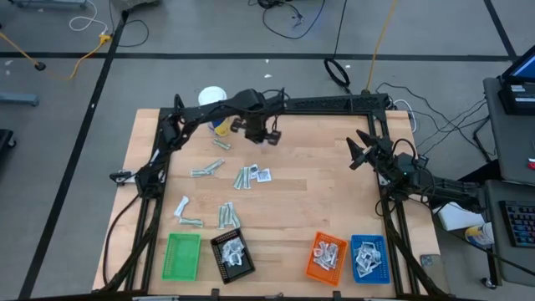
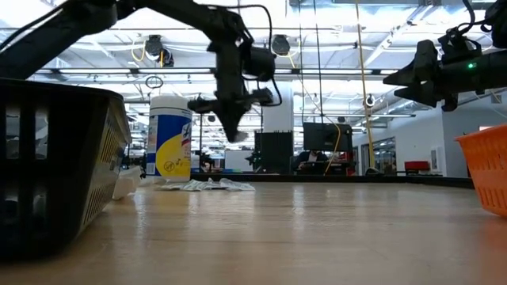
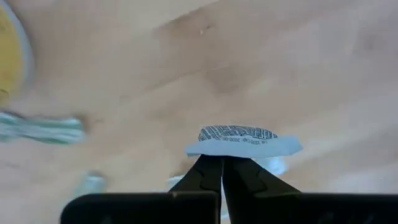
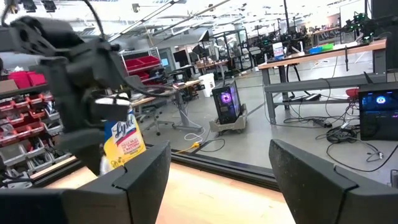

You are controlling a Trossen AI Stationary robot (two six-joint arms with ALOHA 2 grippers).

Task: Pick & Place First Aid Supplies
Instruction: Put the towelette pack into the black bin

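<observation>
The left gripper (image 1: 269, 139) hangs above the pale wooden table (image 1: 301, 209) near its far edge, roughly at twelve o'clock from the table's middle, and its dark fingers are pressed together on a small flat white-and-blue sachet (image 3: 242, 142) with fine black print; the left wrist view shows the packet pinched by one edge, lying crosswise to the fingers, clear of the wood. In the low view the left gripper points down, well above the tabletop, beside the tall white bottle with a yellow label (image 2: 170, 141). Loose packets and pale grey-green wrapped strips (image 1: 244, 176) lie scattered below and toward seven o'clock. The relation that matters now is where the trays lie from the held sachet: all four sit along the near edge, the green mesh tray (image 1: 182, 256) and the black tray (image 1: 232, 254) at about seven and six o'clock, the orange tray (image 1: 327, 257) and the blue tray (image 1: 369, 257) at about five, so a placement probably means a long carry toward the near edge across the scatter. The right gripper (image 1: 358, 152) waits at three o'clock, raised, its fingers spread wide with nothing between them; it is nearer the orange and blue trays, but the left one has the load.
</observation>
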